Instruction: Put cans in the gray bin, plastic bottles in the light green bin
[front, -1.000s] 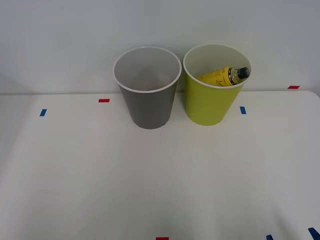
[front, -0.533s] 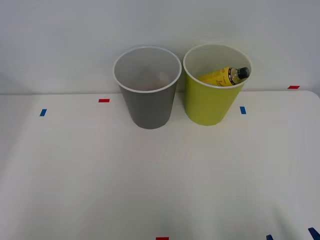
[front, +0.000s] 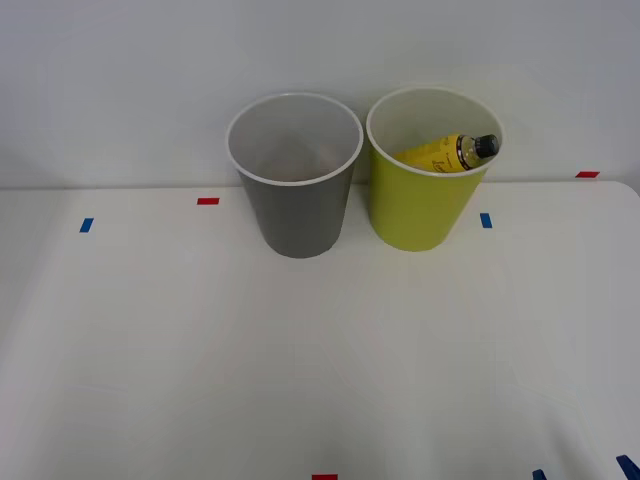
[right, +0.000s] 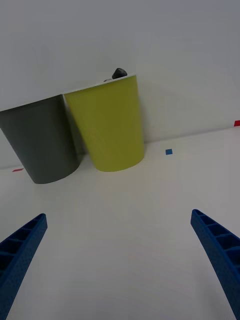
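Now yellow bottle (front: 445, 152) leans inside light green bin (front: 420, 205), 3 o'clock of gray bin (front: 296, 215); hand (right: 120, 260) released, empty, w/ fingers spread.

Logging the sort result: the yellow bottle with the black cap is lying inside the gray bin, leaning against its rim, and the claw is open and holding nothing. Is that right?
Not quite. The yellow bottle is inside the light green bin, not the gray bin, as the front view shows. The rest holds: its black cap leans at the rim, and the right claw is open and holding nothing.
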